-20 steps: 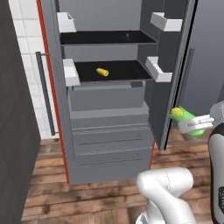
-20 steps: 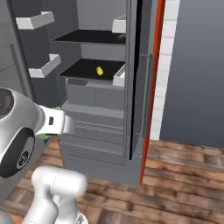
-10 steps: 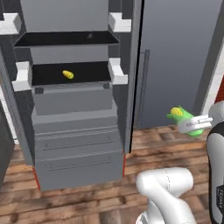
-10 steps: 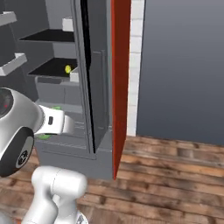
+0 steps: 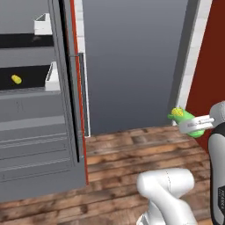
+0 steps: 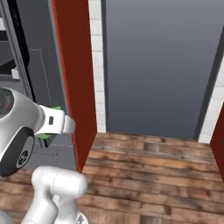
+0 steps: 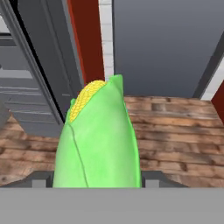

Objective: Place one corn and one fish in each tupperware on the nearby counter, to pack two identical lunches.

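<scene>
1. Gripper (image 5: pixel 190 125) is clamped on the lime-green corn (image 5: pixel 183 118), held up in the air at the right edge of the left base view; in the hand view the cob (image 7: pixel 98 142) sits between the two finger tips, husk green, yellow kernels showing at the far end.
2. Green cob points away from the hand, tip slightly up and out past the fingers.
3. Second, yellowish corn (image 5: pixel 16 79) lies on a dark shelf (image 5: pixel 30 74) inside the open fridge (image 5: pixel 39 145), far off to the hand's left and a bit above it in the left base view.
4. Fridge door (image 5: pixel 72 88) stands edge-on between the hand and that shelf; grey drawers (image 5: pixel 35 149) sit below the shelf.
5. Straight ahead of the hand: plain grey wall panel (image 7: pixel 166 43), with a red panel (image 7: pixel 85 39) and a white tiled strip (image 7: pixel 106 39) ahead to the left.
6. Wooden plank floor (image 7: pixel 175 131) lies below and ahead of the hand.
7. Right base view: a sliver of the green cob (image 6: pixel 56 108) peeks out behind the white wrist, just beside the red panel.
</scene>
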